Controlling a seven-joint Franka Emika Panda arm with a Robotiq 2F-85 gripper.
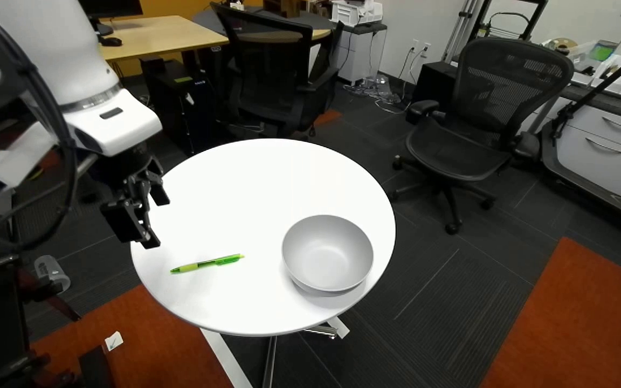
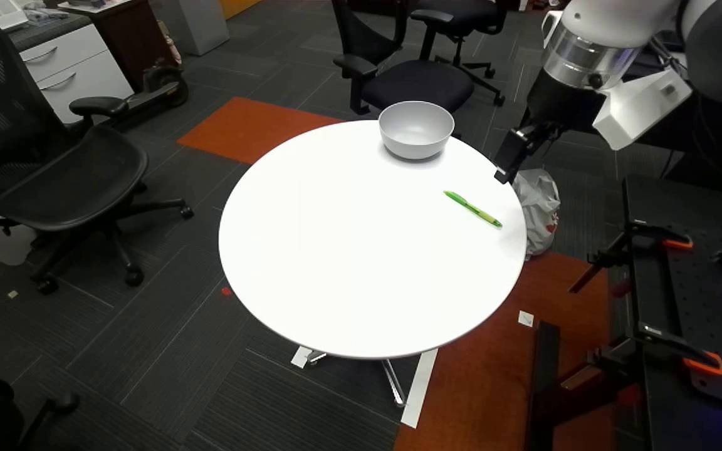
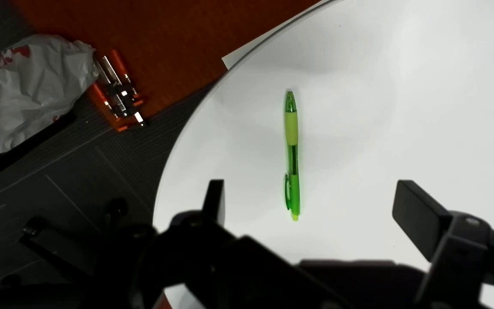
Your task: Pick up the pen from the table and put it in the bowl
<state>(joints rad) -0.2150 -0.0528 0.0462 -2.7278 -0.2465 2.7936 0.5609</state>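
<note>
Grasp Is Not Yet Happening

The end effector (image 3: 311, 197) is holding its two fingers (image 3: 420, 216) wide apart and is gripping nothing. In the wrist view, the clip end of the pen (image 3: 291, 128) is appearing between them, but the pen is resting flat on the tabletop (image 1: 267, 188), near its edge, and the fingers are not touching it. Farther out, the bowl (image 1: 326, 264) is standing upright, well apart from the pen, and no pen is lying inside. By judgement, the task is standing at its approach step: nothing is done yet, while lowering, grasping, carrying and releasing are all remaining. As for the pose, the arm (image 1: 73, 54) is standing raised at one side of the tabletop, its lower end slanting so that the fingers are pointing mostly downward. They are seeming to be higher than the pen; how high exactly, the views are not telling.
</note>
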